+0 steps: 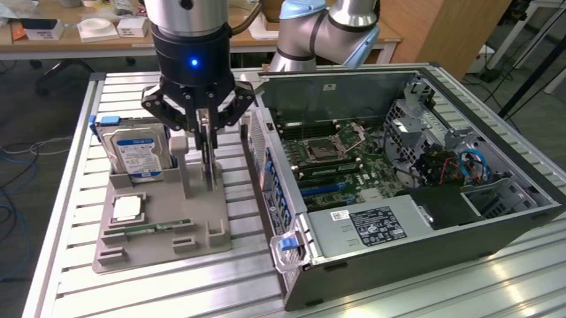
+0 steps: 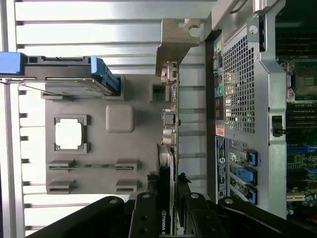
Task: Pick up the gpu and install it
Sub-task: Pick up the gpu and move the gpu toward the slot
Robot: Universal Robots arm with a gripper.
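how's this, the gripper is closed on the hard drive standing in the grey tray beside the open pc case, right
No. The exterior view shows the gripper closed on the gpu, the thin dark card standing in the grey tray beside the open pc case; the hard drive stands apart, untouched.

I note the gpu (image 1: 211, 169) partly hidden: upper edge behind the gripper (image 1: 208, 142), lower edge down in a slot of the grey holder (image 1: 164, 248). The arm (image 1: 190, 26) is cut off by the frame edge. Label print on the hard drive (image 1: 137, 156) is too small to read.
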